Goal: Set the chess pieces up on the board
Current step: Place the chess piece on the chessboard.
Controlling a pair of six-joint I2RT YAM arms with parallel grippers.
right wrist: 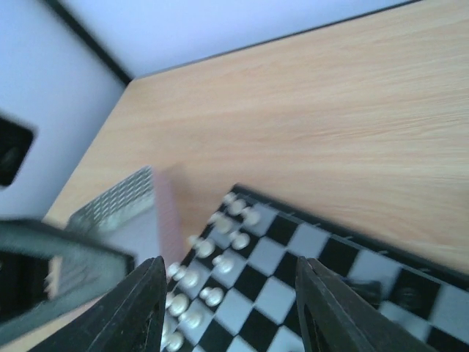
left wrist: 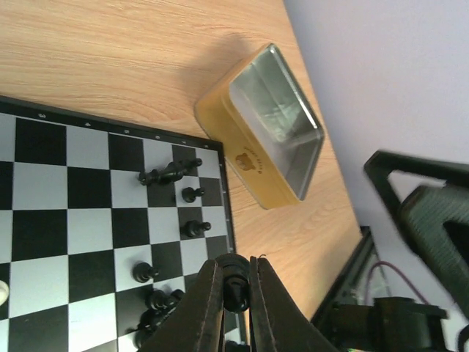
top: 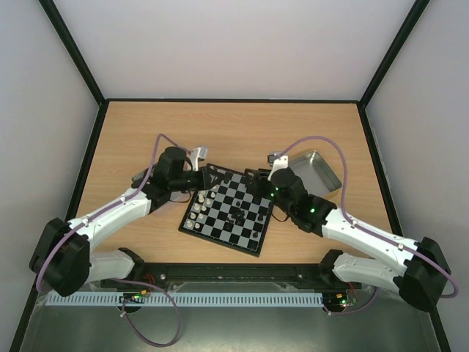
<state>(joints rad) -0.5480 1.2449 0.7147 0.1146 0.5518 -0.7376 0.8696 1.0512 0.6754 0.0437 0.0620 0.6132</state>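
The board (top: 249, 231) lies tilted at the table's middle. Several white chess pieces (top: 198, 209) stand along its left side, and a few black ones (top: 238, 216) stand near its centre. My left gripper (top: 218, 176) is at the board's far corner. In the left wrist view it (left wrist: 235, 262) is shut on a black piece (left wrist: 236, 293) over the board's edge (left wrist: 229, 220), with several black pieces (left wrist: 170, 174) standing or lying nearby. My right gripper (top: 256, 182) is at the board's far right side. It (right wrist: 231, 260) is open and empty.
A rectangular metal tray (top: 316, 170) sits on the table right of the board, also seen as the tray (left wrist: 278, 125) in the left wrist view. A blurred grey ridged object (right wrist: 110, 205) lies left of the board in the right wrist view. Black enclosure rails frame the table.
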